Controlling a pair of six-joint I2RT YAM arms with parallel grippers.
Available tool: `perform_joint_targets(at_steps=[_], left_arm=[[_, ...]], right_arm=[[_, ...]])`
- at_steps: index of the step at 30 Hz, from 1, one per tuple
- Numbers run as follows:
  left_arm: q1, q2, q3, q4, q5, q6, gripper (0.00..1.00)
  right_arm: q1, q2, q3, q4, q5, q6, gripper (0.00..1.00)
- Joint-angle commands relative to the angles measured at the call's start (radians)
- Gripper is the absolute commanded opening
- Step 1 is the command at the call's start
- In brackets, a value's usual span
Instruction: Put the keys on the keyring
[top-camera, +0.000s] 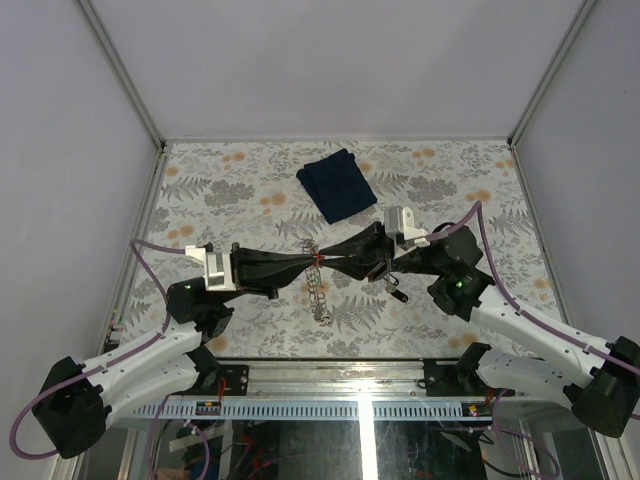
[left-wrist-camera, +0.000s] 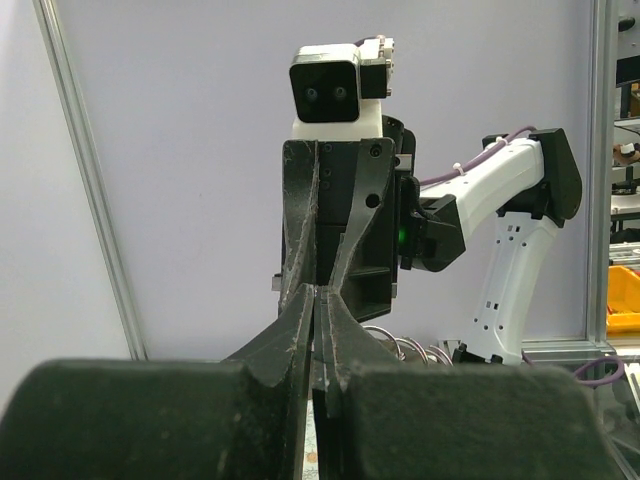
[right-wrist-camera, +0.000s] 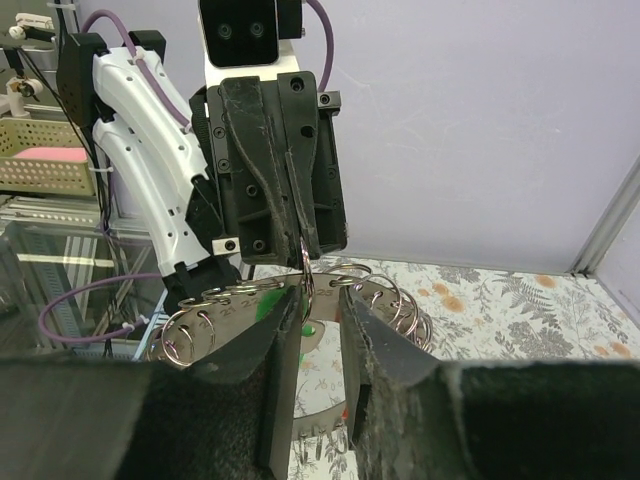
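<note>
Closest to the right wrist camera, the right end effector (right-wrist-camera: 322, 300) is part open around the keyring (right-wrist-camera: 195, 325), whose silvery loops fan out on both sides of its fingers. A green key (right-wrist-camera: 266, 309) shows among the loops. Facing it tip to tip, the left end effector (right-wrist-camera: 303, 255) has its fingers pressed together on a red key (top-camera: 318, 258), right at the ring. Seen from above, the two meet over the middle of the floral bench (top-camera: 200, 200), and the rest of the keyring trails from that point toward the near edge. A dark blue cloth (top-camera: 337, 185) lies farther back, well apart.
</note>
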Motion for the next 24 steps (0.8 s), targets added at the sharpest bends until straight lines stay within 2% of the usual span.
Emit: perform_joint_targets(at_steps=[1,24], left_arm=[[-0.002,-0.009,0.047,0.094,-0.003,-0.005,0.0],[-0.001,0.007,0.048,0.092,-0.008,-0.005,0.0]], right_arm=[[0.003,0.008,0.051,0.063,-0.028,0.009,0.27],[0.002,0.033,0.072,0.081,-0.065,0.031,0.23]])
